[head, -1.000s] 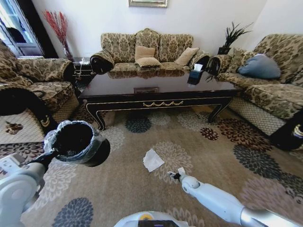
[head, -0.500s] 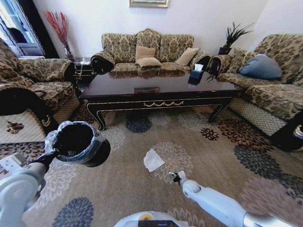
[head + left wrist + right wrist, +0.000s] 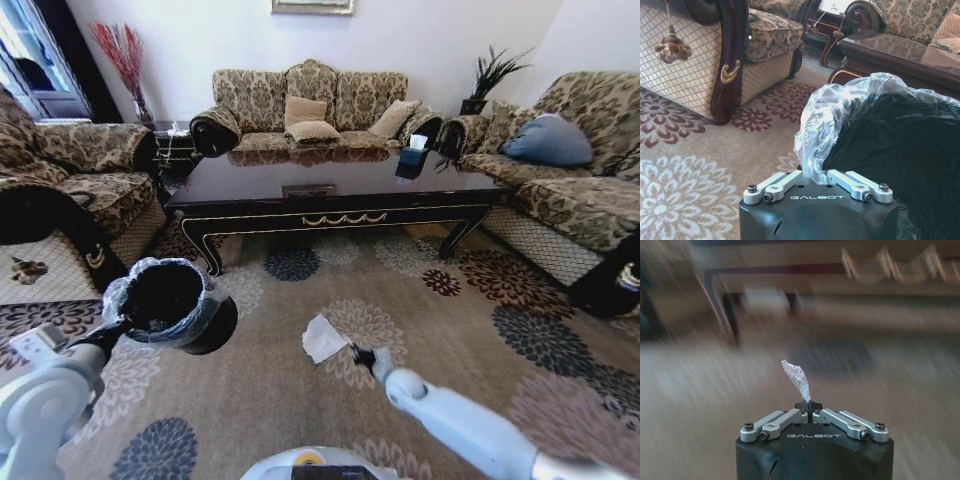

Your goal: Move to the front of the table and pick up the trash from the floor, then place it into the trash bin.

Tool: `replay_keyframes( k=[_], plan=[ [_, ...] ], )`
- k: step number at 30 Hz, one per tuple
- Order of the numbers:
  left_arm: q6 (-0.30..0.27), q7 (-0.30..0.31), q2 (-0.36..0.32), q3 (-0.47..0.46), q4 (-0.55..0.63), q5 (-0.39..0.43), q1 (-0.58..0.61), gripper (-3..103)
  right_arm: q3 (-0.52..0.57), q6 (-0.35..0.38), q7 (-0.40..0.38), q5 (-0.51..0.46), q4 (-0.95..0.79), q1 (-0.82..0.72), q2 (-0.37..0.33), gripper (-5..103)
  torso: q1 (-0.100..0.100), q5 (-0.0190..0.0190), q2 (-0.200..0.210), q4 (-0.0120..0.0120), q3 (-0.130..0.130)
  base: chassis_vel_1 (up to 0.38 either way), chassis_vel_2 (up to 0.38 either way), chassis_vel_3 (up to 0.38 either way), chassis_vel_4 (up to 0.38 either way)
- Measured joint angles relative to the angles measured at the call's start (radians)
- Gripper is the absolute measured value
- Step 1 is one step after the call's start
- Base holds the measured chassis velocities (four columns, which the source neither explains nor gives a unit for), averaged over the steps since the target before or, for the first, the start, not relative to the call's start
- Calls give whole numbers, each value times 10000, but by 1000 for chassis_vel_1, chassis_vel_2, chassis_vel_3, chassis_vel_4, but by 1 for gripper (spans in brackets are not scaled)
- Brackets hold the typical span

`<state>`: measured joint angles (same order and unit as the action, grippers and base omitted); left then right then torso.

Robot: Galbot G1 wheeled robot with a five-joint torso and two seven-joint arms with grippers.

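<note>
- The left claw (image 3: 812, 175) is clamped on the liner-covered rim of the trash bin (image 3: 170, 300), holding it off the floor (image 3: 450, 330) at nine o'clock.
- The right claw (image 3: 362, 355) is pinched together on a corner of the crumpled white paper (image 3: 322, 338), at six o'clock from the bench (image 3: 330, 195).

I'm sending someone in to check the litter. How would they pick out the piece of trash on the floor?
Start at the long dark table before the sofas, then look down at the patterned floor in front of it. The trash is a crumpled white paper sheet, at the right gripper, plain against the floral medallions.
</note>
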<state>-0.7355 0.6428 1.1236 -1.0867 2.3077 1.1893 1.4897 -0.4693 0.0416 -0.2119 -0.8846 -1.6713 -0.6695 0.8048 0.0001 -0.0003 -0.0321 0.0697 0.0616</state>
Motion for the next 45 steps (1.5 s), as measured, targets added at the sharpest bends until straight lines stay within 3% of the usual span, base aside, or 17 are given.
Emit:
replay_keyframes(
  k=[9,15,21,33,41,42,44,45],
  plan=[
    [0,-31,-104,229,148,21,54,3,-1955,-1532,757,-1498,-1469,4315,1089,0,0,0,0,2,0,0,0,0,0],
    [0,-39,-63,314,217,41,64,3,-3467,-1693,809,-1677,-1841,5741,1926,0,0,0,0,6,0,0,0,0,0],
    [0,-48,-9,358,222,35,23,3,-4690,-1697,772,-1420,-1608,6410,3134,0,0,1,1,4,0,0,0,0,0],
    [1,-56,-52,305,254,43,29,3,-5213,-1797,606,-1069,-646,6596,4591,-3,0,1,0,4,-1,0,0,0,0],
    [0,-102,-73,248,231,68,39,3,-5269,-1796,571,-801,-273,6581,4642,27,0,2,0,5,-1,0,0,0,0],
    [0,-102,-73,248,231,68,39,3,-5269,-1796,571,-801,-273,6581,4642,27,0,2,0,5,-1,0,0,0,0],
    [0,-114,-83,221,207,69,45,3,-5269,-1791,584,-798,-269,6584,4574,38,0,3,0,5,-1,0,0,0,0],
    [0,-119,-85,215,202,70,47,3,-5270,-1788,585,-796,-281,6584,4540,38,0,3,0,5,-1,0,0,0,0]
  ],
)
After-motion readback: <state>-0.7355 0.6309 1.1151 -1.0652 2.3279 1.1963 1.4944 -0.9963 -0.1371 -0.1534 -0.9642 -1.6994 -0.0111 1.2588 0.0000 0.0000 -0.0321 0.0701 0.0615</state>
